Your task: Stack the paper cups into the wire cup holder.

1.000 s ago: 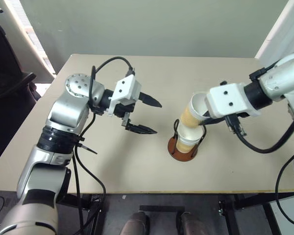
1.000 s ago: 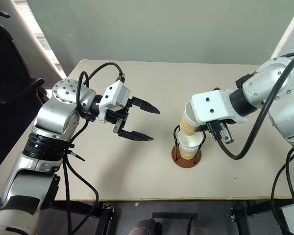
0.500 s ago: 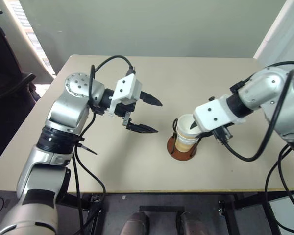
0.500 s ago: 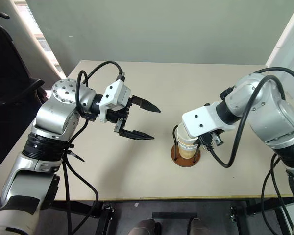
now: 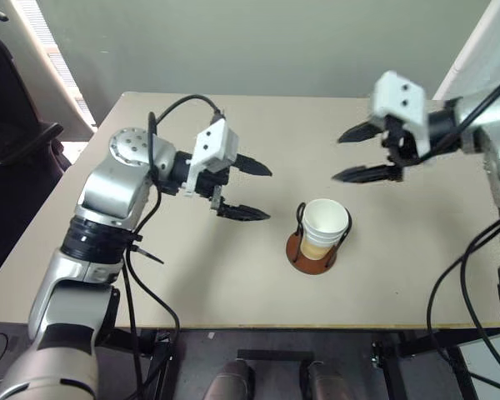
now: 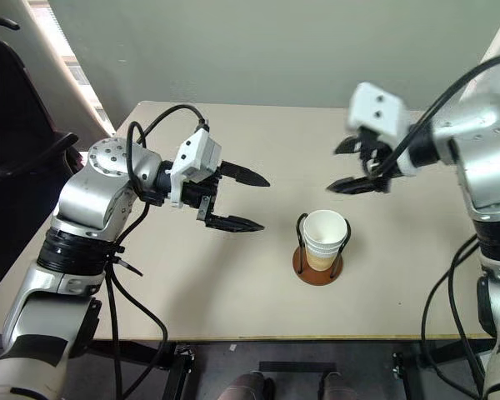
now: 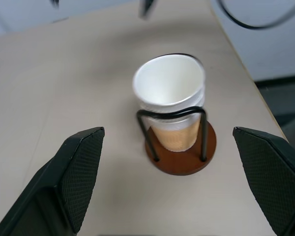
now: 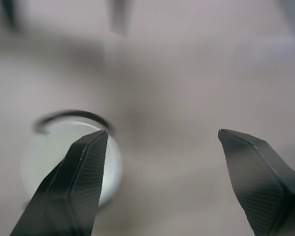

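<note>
The paper cups (image 5: 324, 227) stand nested upright in the wire cup holder (image 5: 311, 253), whose reddish-brown base rests on the table right of centre. In the left wrist view the cups (image 7: 170, 98) sit between the black wire loops. My right gripper (image 5: 354, 153) hangs open above and to the right of the stack, holding nothing. My left gripper (image 5: 255, 190) stands open to the left of the holder, a short way off, its fingers pointing toward it. The right wrist view has the white cup mouth (image 8: 49, 147) below the open right gripper (image 8: 162, 162).
The beige table (image 5: 233, 283) carries nothing else near the holder. Its front edge runs close below the holder. A dark chair (image 5: 8, 142) stands off the table's left side, and a wall lies behind.
My right gripper set the tilted cup down into the stack, opened, and lifted up and away to the right. The left arm has stayed in place.
</note>
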Robot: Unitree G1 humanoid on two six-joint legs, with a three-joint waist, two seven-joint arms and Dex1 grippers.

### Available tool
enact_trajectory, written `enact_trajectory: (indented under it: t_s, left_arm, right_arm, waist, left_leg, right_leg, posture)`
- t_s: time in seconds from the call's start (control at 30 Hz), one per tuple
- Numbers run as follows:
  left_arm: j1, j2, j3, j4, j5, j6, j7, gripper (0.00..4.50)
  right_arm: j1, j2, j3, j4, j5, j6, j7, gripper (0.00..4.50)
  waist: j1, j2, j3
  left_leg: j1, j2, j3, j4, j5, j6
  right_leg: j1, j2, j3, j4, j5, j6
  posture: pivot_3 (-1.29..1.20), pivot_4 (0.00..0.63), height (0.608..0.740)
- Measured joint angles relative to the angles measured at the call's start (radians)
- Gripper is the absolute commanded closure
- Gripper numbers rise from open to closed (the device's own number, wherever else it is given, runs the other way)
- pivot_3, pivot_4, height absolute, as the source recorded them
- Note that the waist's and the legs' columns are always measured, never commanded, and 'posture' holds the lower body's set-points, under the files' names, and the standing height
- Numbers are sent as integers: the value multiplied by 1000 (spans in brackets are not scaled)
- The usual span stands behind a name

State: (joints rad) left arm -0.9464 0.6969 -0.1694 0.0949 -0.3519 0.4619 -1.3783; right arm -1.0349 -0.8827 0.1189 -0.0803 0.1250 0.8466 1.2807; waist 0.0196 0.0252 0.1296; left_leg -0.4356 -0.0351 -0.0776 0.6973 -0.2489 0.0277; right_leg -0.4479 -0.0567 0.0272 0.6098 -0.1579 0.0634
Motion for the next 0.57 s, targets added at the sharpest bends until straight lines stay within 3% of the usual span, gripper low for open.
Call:
enact_trajectory:
  t_s: [0.2, 0.37, 0.57]
  left_arm:
    - [37, 26, 90, 7, -9, 48, 119, 0]
    - [77, 29, 254, 198, 63, 37, 441, 0]
    - [156, 31, 350, 249, 84, 48, 630, 0]
  right_arm:
    - [261, 47, -237, -28, 66, 126, -214, 785]
    - [399, 193, -526, -147, 120, 275, -449, 785]
    - [477, 218, -560, -196, 146, 280, -572, 785]
  waist:
    - [0, 0, 0]
    - [-4, 1, 0]
    - [-5, 0, 1]
  left_leg:
    - [1, 1, 1, -4, 2, -3]
    - [5, 1, 2, -5, 3, -4]
    - [6, -1, 2, -6, 3, -3]
  right_leg:
    - [-1, 1, 0, 1, 0, 0]
    - [0, 1, 2, 2, 0, 0]
    - [1, 1, 3, 1, 1, 1]
  posture:
    - [0, 150, 740]
    - [0, 150, 740]
    - [0, 150, 740]
